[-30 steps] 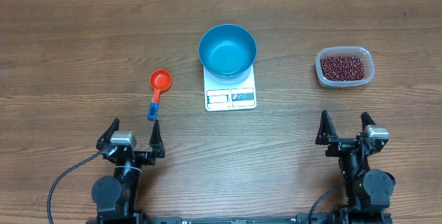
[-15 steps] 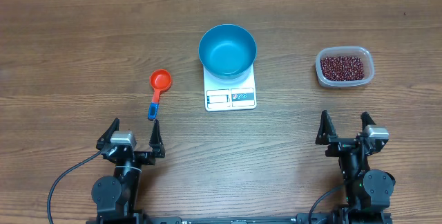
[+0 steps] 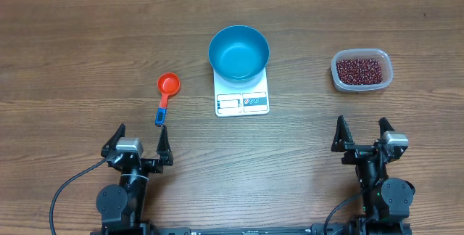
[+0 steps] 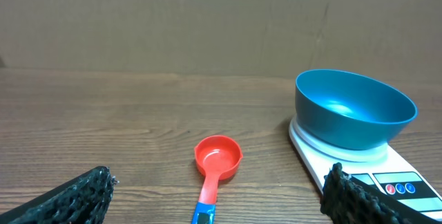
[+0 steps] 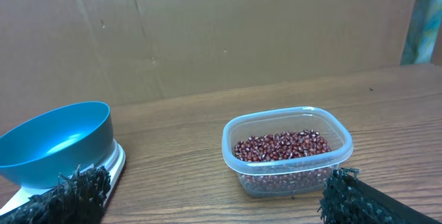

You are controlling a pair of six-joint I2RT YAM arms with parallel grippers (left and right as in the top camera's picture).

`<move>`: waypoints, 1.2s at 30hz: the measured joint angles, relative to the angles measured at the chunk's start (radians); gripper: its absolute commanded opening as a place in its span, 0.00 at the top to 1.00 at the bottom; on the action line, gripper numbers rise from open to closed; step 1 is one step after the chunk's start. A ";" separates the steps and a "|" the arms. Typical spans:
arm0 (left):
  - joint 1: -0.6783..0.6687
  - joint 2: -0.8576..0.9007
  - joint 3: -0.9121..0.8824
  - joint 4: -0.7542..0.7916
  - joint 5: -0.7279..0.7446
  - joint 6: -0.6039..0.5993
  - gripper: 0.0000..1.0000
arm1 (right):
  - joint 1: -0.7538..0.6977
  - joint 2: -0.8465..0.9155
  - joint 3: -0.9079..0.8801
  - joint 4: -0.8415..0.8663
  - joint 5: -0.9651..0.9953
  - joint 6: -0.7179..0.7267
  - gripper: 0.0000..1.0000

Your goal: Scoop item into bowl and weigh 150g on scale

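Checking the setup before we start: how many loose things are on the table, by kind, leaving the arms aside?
blue bowl: 1
scale: 1
scoop: 1
clear tub of beans: 1
Total: 4

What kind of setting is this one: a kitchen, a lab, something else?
Probably a robot test bench, not a real kitchen. There is a bare wood-grain table, a plain cardboard backdrop behind it, and only a few staged props, such as a blue bowl on a white scale.
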 measured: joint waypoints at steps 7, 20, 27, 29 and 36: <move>0.000 0.000 0.000 0.000 0.000 0.000 0.00 | 0.000 0.000 0.000 0.000 0.000 0.000 0.00; 0.000 0.000 0.000 0.000 -0.007 0.000 0.00 | 0.000 0.000 0.000 0.000 0.000 0.000 0.00; 0.000 0.000 0.000 0.000 -0.010 -0.001 0.00 | 0.000 0.000 0.000 0.000 0.000 0.000 0.00; 0.000 0.000 0.000 0.000 -0.003 0.000 0.01 | 0.000 0.000 0.000 0.000 0.001 0.000 0.00; 0.000 0.000 0.027 -0.068 0.018 0.004 0.00 | 0.000 0.000 0.000 0.000 0.000 0.000 0.00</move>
